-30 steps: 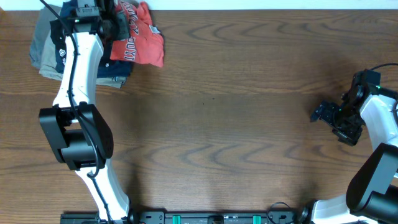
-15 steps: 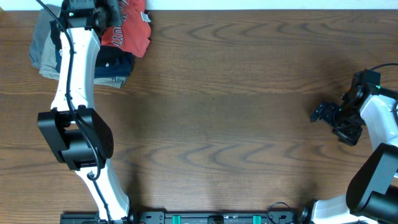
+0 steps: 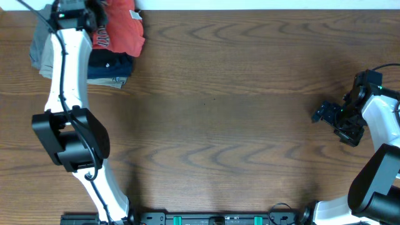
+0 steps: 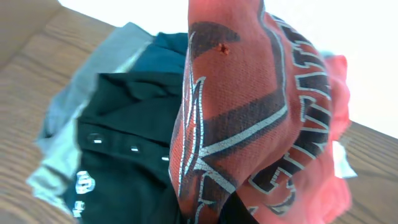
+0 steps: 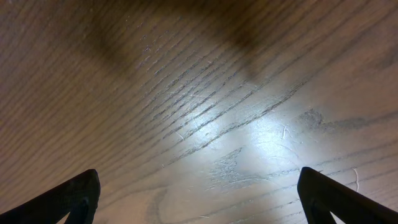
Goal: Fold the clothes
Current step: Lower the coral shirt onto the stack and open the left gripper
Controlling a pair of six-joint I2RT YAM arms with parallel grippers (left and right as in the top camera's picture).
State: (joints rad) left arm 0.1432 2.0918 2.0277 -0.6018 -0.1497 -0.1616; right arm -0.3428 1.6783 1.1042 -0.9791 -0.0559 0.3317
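My left gripper (image 3: 98, 12) is clamped tight on the coral-red cotton T-shirt with navy, white-edged lettering (image 3: 122, 31), which hangs bunched over the stack of dark folded garments (image 3: 111, 65) at the far left corner; my right gripper (image 3: 325, 114), jaws spread wide, hovers above the brown wooden table (image 3: 237, 125)

Far left, a navy garment (image 3: 114, 65) is being borne by a khaki one (image 3: 40, 57). Both are being supported by the table (image 3: 225, 125).

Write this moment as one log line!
left gripper shut on red T-shirt | right gripper open, empty | shirt bunched over folded garments
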